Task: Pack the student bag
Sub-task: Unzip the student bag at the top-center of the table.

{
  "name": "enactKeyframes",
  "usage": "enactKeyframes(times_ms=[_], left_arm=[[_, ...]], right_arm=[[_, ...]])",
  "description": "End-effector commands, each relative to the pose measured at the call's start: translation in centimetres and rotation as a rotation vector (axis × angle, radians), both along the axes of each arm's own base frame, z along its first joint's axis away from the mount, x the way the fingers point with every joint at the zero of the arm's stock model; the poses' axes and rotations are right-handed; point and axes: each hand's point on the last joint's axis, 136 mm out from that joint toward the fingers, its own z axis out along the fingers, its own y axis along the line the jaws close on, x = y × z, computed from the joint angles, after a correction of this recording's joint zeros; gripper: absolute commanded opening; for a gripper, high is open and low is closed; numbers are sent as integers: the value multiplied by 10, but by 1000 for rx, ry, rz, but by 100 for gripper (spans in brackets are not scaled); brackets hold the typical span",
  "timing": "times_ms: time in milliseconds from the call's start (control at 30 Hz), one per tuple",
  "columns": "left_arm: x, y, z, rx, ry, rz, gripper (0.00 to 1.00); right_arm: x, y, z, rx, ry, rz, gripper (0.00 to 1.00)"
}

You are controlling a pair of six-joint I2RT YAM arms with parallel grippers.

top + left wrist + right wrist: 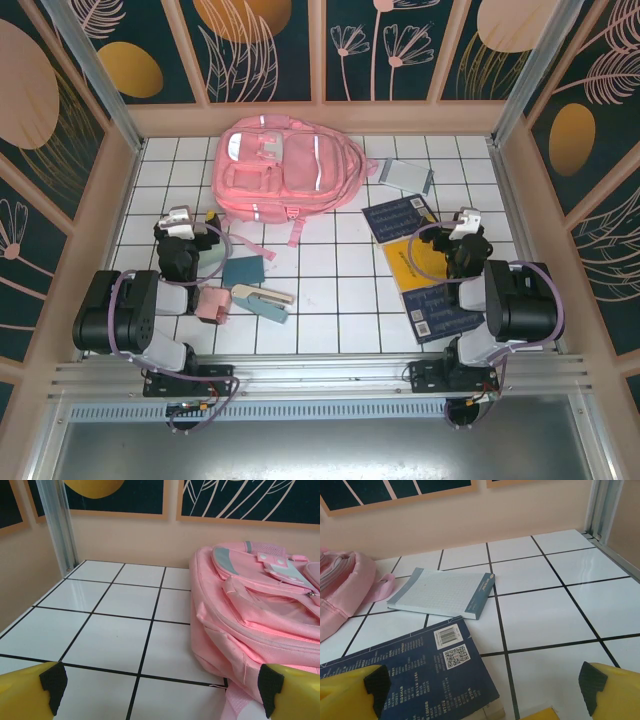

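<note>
Notepad (405, 177), navy book (400, 217) lying right of student bag (285, 165); small items (258, 298) near it showing indistinctly. Left gripper (160, 690), right gripper (485, 685) gaping wide, holding nothing.

The support surface is a table (330, 300) of white tiles with black grid lines.

Left claw (160, 692):
- Ahead and to its right, the student bag (260, 615) lies flat on the tiles.
- Behind it, toward the arm bases, lie a teal square card (243, 270), a pink block (212, 303) and a teal-and-beige stapler-like item (262, 300), close together.

Right claw (485, 687):
- Directly below it lies a dark blue book (415, 675), barcode facing up.
- Ahead of it, near the bag, lies a grey gridded notepad (445, 592).
- Behind it lie a yellow book (400, 268) and a second blue book (440, 312), overlapping.
</note>
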Motion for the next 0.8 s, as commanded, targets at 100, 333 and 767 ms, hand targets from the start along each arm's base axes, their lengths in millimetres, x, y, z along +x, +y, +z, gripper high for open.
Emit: enactKeyframes(times_ms=[100,333,767], left_arm=[[0,1,5,9,-18,0,99],[1,1,5,9,-17,0,99],[0,1,6,7,-18,0,99]], right_arm=[[4,3,11,3,-37,36,99],[3,3,12,3,-41,35,99],[5,4,11,-16,-37,18,99]])
